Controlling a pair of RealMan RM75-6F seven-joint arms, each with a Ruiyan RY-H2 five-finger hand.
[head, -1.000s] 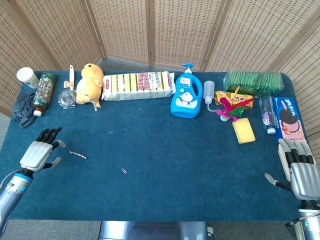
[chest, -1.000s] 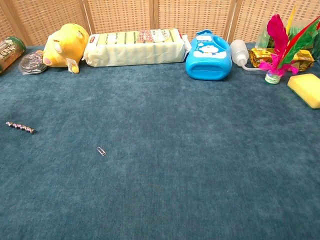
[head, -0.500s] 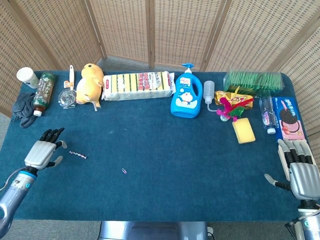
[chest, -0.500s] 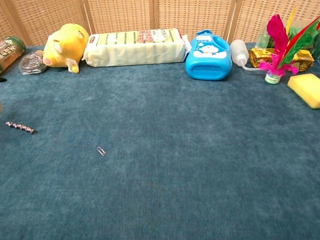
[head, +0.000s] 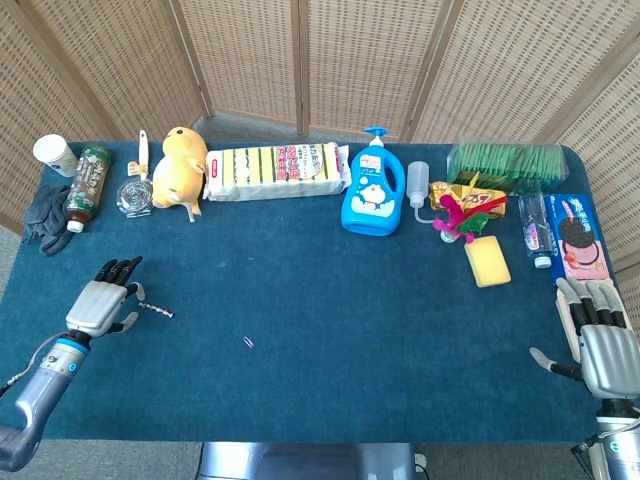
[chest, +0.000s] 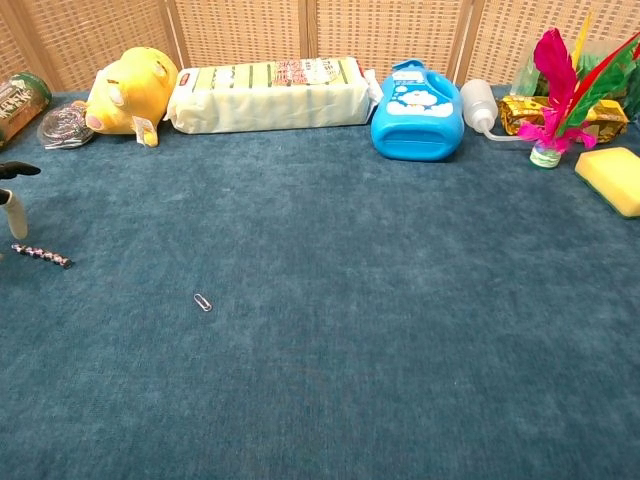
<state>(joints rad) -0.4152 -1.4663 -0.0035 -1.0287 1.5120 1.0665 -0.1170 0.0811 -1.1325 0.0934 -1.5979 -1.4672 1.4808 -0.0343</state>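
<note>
The left hand (head: 103, 300) is seen low over the blue surface (head: 330, 330), fingers spread and nothing held, its fingertips (chest: 14, 170) just entering the chest view. A small beaded bar (head: 156, 310) lies just beside that hand, toward the middle of the surface; a paper clip (head: 248, 342) is found further right. At the right edge, the right hand (head: 600, 340) is laid flat and open, near the cookie pack (head: 578, 235).

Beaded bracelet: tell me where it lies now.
In the head view the beaded bracelet lies on the blue table at the left side, just right of the left hand, with the paper clip further right.
</note>
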